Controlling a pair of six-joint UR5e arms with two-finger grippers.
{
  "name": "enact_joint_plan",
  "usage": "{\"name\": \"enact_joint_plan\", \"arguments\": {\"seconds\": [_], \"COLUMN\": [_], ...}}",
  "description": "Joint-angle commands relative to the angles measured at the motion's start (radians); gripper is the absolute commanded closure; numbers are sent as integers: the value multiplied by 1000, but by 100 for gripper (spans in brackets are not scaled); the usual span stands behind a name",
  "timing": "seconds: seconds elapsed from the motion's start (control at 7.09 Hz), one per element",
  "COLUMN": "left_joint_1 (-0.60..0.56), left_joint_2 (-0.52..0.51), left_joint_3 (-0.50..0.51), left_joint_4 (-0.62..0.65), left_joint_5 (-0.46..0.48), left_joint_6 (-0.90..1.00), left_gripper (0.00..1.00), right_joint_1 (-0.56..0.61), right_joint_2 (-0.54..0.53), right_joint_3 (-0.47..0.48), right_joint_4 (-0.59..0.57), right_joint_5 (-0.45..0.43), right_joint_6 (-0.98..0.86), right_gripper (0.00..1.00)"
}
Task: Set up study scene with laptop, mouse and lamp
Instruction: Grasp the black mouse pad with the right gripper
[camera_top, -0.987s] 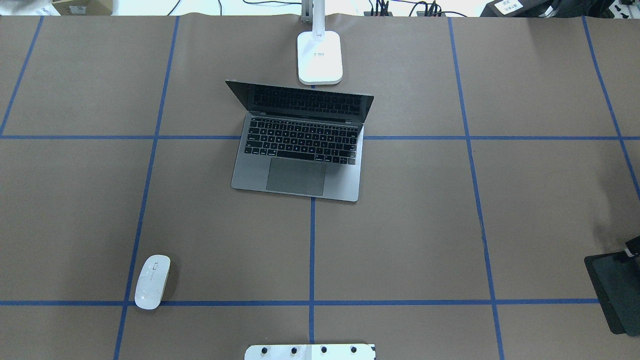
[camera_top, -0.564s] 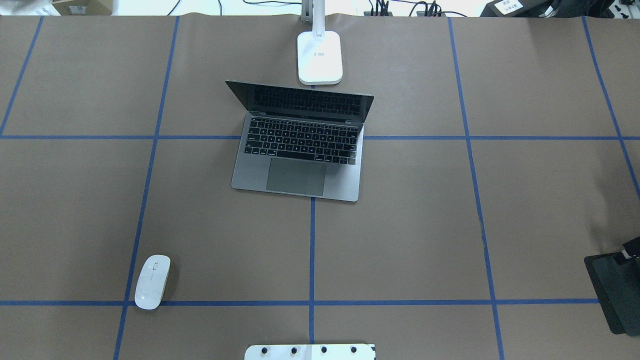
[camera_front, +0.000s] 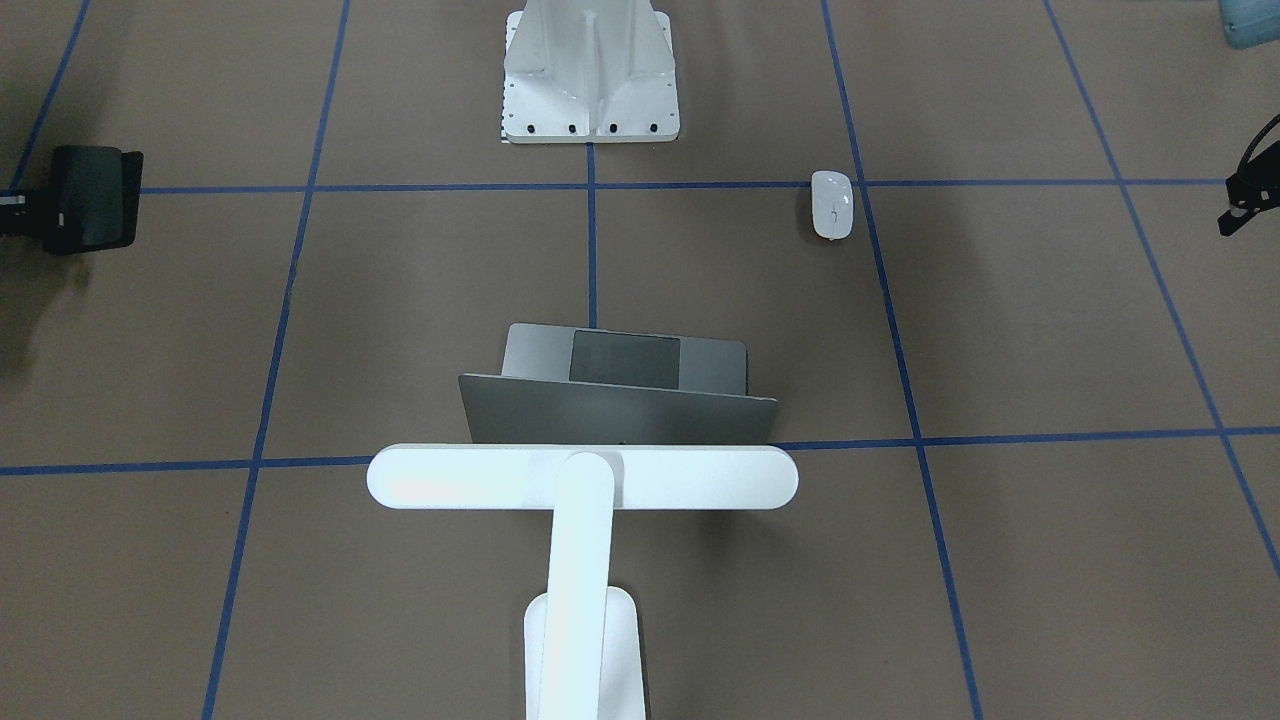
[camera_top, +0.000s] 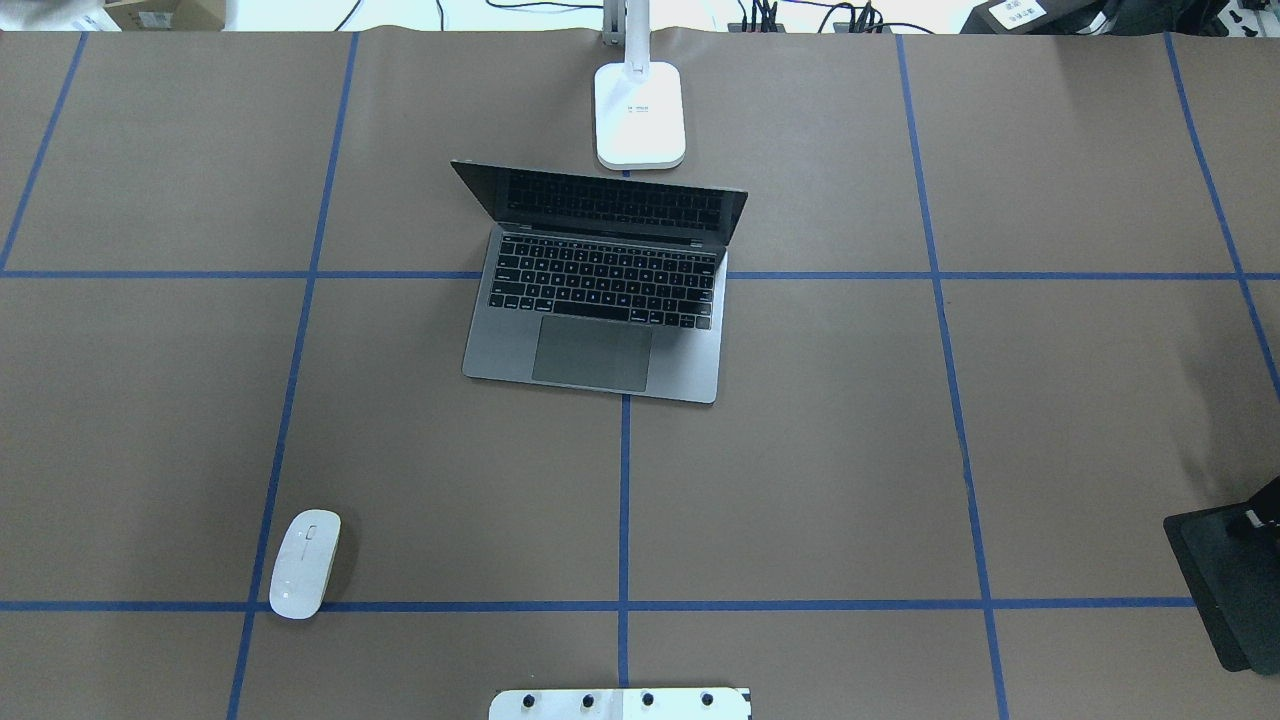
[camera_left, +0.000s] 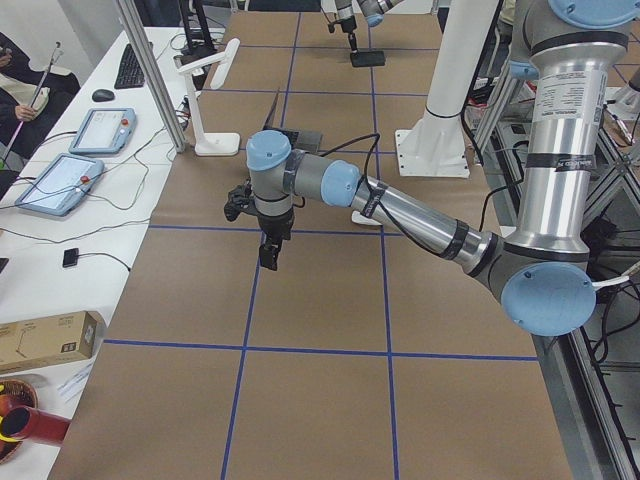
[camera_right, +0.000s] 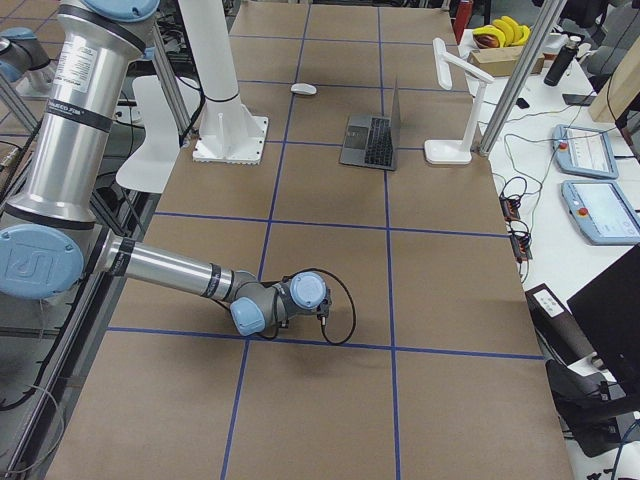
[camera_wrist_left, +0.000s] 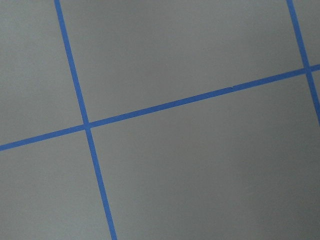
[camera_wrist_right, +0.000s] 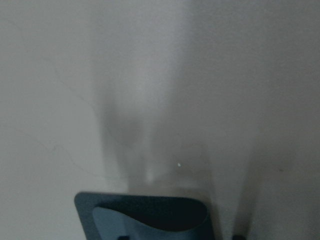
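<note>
Laptop (camera_top: 600, 300) open at centre of table (camera_top: 800, 450); lamp (camera_front: 580, 477) just behind; mouse (camera_top: 305, 563) well apart, robot's left. Right gripper (camera_top: 1255, 515) closing on black mat (camera_top: 1225, 585). Left gripper (camera_left: 268, 252) aloft, opening cannot be told.

One laptop (camera_top: 600, 300), mouse (camera_top: 305, 563), lamp (camera_top: 640, 115), perhaps mat (camera_top: 1225, 590)
</note>
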Motion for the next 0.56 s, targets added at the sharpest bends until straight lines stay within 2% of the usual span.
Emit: {"name": "enact_joint_plan", "arguments": {"seconds": [0.0, 0.28, 0.42], "left_joint_1": [1, -5, -18], "left_joint_2": [-2, -13, -17], "left_joint_3": [4, 9, 10], "left_joint_4": [0, 23, 44], "left_joint_5": [0, -2, -3], "left_joint_6": [1, 1, 29], "left_gripper": [1, 1, 1], "right_joint_1": [1, 2, -2], "right_joint_2": [-8, -20, -9], "right_joint_3": [26, 101, 146], "right_joint_4": [1, -2, -4], "right_joint_5": [7, 7, 7], "right_joint_6": [2, 34, 110], "right_gripper": [100, 100, 100]}}
